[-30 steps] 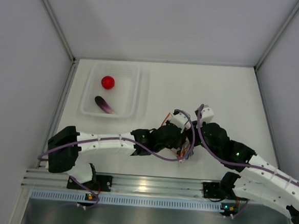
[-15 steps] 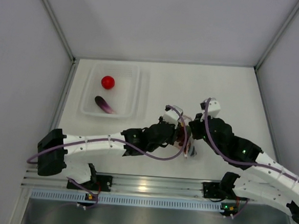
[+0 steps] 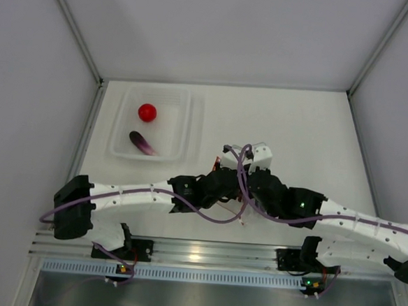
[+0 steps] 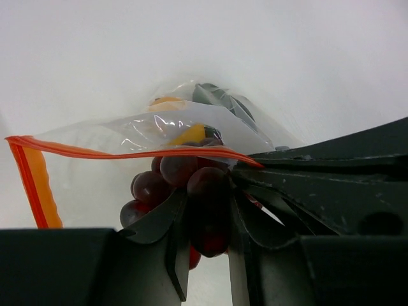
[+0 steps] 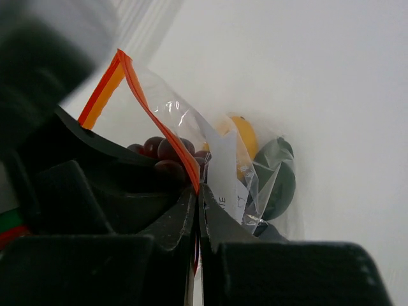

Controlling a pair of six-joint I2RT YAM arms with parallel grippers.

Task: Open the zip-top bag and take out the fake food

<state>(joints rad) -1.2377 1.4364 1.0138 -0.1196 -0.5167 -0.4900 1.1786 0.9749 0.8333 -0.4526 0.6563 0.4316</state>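
In the left wrist view my left gripper (image 4: 209, 204) is shut on the dark purple grape bunch (image 4: 159, 185) at the open mouth of the zip-top bag (image 4: 127, 131). Its red-orange zipper strip (image 4: 115, 152) runs across just above the grapes. In the right wrist view my right gripper (image 5: 199, 191) is shut on the bag's zipper edge (image 5: 153, 115). The yellow lemon (image 5: 241, 135) and dark green oval (image 5: 279, 182) lie inside the bag. From above, both grippers (image 3: 238, 185) meet at mid-table and hide the bag. The red tomato (image 3: 147, 112) and purple eggplant (image 3: 143, 143) lie in the tray.
The rigid clear tray (image 3: 185, 124) stands at the back left of the white table. Grey walls enclose the table on three sides. Purple cables loop around both wrists near the grippers.
The right arm has moved slightly left, closing in on the left gripper. The bag, visible between the grippers half a second ago, is now hidden under them in the top view.
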